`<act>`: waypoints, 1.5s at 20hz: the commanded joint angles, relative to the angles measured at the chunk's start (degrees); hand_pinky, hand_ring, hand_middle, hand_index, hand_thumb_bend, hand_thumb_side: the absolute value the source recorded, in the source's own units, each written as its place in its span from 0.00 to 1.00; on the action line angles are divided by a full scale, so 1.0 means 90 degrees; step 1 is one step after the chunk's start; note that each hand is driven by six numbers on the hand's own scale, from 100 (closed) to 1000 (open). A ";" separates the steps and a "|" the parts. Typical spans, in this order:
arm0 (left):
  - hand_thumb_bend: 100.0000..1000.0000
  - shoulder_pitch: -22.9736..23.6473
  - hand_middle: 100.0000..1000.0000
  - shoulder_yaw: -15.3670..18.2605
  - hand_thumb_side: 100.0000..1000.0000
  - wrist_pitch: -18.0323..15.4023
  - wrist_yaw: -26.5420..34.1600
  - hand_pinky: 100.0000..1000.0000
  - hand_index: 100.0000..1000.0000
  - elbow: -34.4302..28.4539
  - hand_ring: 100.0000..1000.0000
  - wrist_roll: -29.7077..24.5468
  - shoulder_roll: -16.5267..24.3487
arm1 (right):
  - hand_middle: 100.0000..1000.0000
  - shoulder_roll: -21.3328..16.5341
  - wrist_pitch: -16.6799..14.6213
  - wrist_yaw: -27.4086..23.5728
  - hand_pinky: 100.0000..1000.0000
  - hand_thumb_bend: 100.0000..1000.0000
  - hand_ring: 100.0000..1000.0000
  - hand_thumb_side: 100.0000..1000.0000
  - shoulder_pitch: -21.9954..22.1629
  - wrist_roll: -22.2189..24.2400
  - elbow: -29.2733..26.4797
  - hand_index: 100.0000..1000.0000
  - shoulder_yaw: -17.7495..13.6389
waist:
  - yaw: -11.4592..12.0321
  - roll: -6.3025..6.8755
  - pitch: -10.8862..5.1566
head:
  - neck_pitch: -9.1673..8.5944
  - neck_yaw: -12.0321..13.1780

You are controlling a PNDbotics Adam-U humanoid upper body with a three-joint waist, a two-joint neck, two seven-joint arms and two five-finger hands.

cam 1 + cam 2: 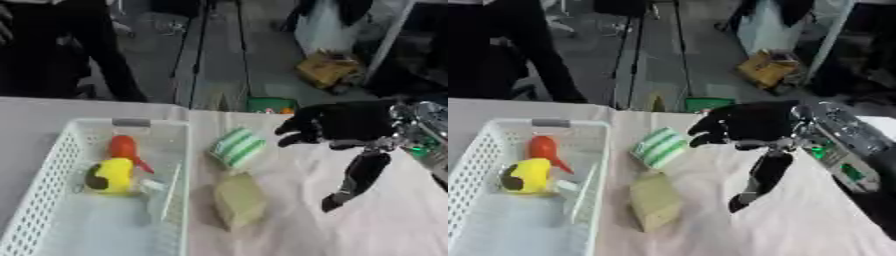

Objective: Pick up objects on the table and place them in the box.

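A white mesh box [52,170] stands at the left of the table. Inside it lie a yellow toy [112,175] with a dark patch and an orange-red piece [124,148]. Right of the box, on the cloth, sits a green-and-white striped roll [236,146], and nearer me a tan block [239,200]. My right hand [337,125] comes in from the right and hovers just right of the striped roll, fingers relaxed and spread, thumb hanging down, holding nothing. My left hand does not show.
A pale cloth [376,225] covers the table right of the box. Beyond the far edge are a green item [269,105], a yellow bag [325,67] on the floor and a person's dark legs [96,50] at the far left.
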 commanded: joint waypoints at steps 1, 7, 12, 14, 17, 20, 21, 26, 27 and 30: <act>0.00 -0.0117 1.00 -0.0033 1.00 -0.0014 0.0044 0.94 0.95 -0.0094 0.93 -0.0065 0.0147 | 0.95 0.0042 -0.0371 0.0020 0.99 0.79 1.00 0.65 -0.0263 0.0211 0.0347 1.00 -0.0050 | 0.0062 0.0009 -0.0065 | -0.0012 -0.0098; 0.00 -0.0192 1.00 -0.0061 1.00 -0.0033 0.0074 0.94 0.95 -0.0094 0.93 -0.0120 0.0147 | 0.96 0.0225 -0.0537 -0.0028 0.99 0.79 1.00 0.60 -0.0579 0.0358 0.0904 1.00 -0.0039 | 0.0230 -0.0040 0.0021 | 0.0077 -0.0310; 0.00 -0.0229 1.00 -0.0082 1.00 -0.0027 0.0094 0.94 0.95 -0.0094 0.93 -0.0155 0.0149 | 0.98 0.0349 -0.0633 0.0110 1.00 0.76 1.00 0.57 -0.0840 0.0802 0.1210 1.00 0.0047 | 0.0333 -0.0104 0.0045 | 0.0164 -0.0675; 0.00 -0.0235 1.00 -0.0087 1.00 -0.0019 0.0101 0.94 0.95 -0.0094 0.93 -0.0169 0.0145 | 0.98 0.0442 -0.0656 0.0159 1.00 0.76 1.00 0.58 -0.0965 0.1021 0.1367 1.00 0.0087 | 0.0360 -0.0118 0.0042 | 0.0219 -0.0892; 0.00 -0.0247 1.00 -0.0084 1.00 -0.0021 0.0112 0.94 0.95 -0.0094 0.93 -0.0170 0.0143 | 0.98 0.0559 -0.0657 0.0124 1.00 0.76 1.00 0.58 -0.1063 0.1209 0.1557 1.00 0.0089 | 0.0384 -0.0114 0.0042 | 0.0209 -0.1022; 0.00 -0.0272 1.00 -0.0094 1.00 -0.0023 0.0131 0.94 0.95 -0.0094 0.93 -0.0182 0.0131 | 0.98 0.0675 -0.0607 0.0028 1.00 0.77 1.00 0.57 -0.1130 0.1369 0.1718 1.00 0.0107 | 0.0410 -0.0103 0.0045 | 0.0125 -0.1068; 0.00 -0.0283 1.00 -0.0098 1.00 -0.0022 0.0139 0.94 0.95 -0.0094 0.93 -0.0187 0.0130 | 0.98 0.0708 -0.0576 -0.0012 1.00 0.77 1.00 0.57 -0.1160 0.1450 0.1764 1.00 0.0113 | 0.0419 -0.0101 0.0045 | 0.0100 -0.1080; 0.00 -0.0297 1.00 -0.0105 1.00 -0.0008 0.0168 0.94 0.95 -0.0094 0.93 -0.0213 0.0129 | 0.99 0.0893 -0.0290 -0.0405 1.00 0.78 1.00 0.56 -0.1284 0.2078 0.2042 1.00 0.0169 | 0.0447 -0.0104 0.0027 | 0.0066 -0.1161; 0.00 -0.0298 1.00 -0.0105 1.00 -0.0004 0.0172 0.94 0.95 -0.0094 0.93 -0.0219 0.0131 | 0.97 0.0946 -0.0146 -0.0609 1.00 0.82 1.00 0.52 -0.1300 0.2246 0.2155 1.00 0.0184 | 0.0448 -0.0109 0.0021 | 0.0087 -0.1194; 0.00 -0.0305 1.00 -0.0105 1.00 0.0001 0.0185 0.94 0.95 -0.0094 0.93 -0.0229 0.0147 | 0.96 0.1004 0.0229 -0.1183 1.00 0.83 1.00 0.50 -0.1350 0.2390 0.2398 1.00 0.0266 | 0.0455 -0.0134 0.0001 | 0.0151 -0.1278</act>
